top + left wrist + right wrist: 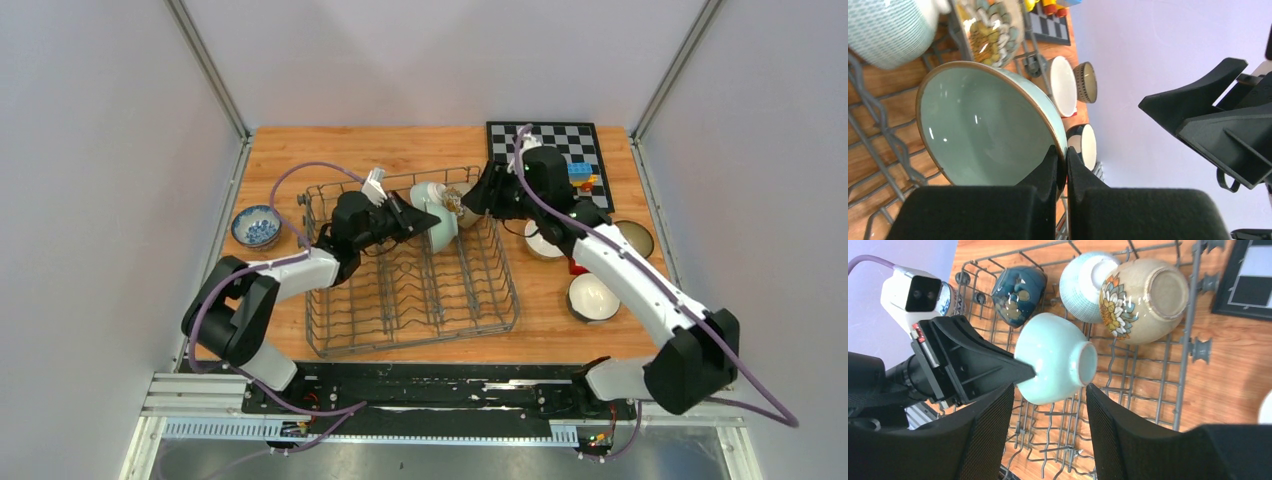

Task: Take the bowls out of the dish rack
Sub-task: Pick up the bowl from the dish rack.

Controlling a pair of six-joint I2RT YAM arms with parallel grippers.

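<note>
Top external view: the left tool (1066, 156) is clenched on the rim of the pale green bowl (437, 214), holding it on its side over the far part of the dish rack (400, 290). The right tool (1048, 432) is released, its fingers (1108, 430) spread just beside that bowl. A dark teal bowl (1018, 292) and a beige floral bowl (1143, 295) lean at the rack's far end on the wooden surface (300, 150)

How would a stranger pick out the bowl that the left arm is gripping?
Find the grey wire dish rack on the wooden table and look at its far half. There the left gripper pinches the rim of a plain pale green ceramic bowl tipped on its side; its neighbours are dark teal, blue-and-white hatched and beige floral.
</note>
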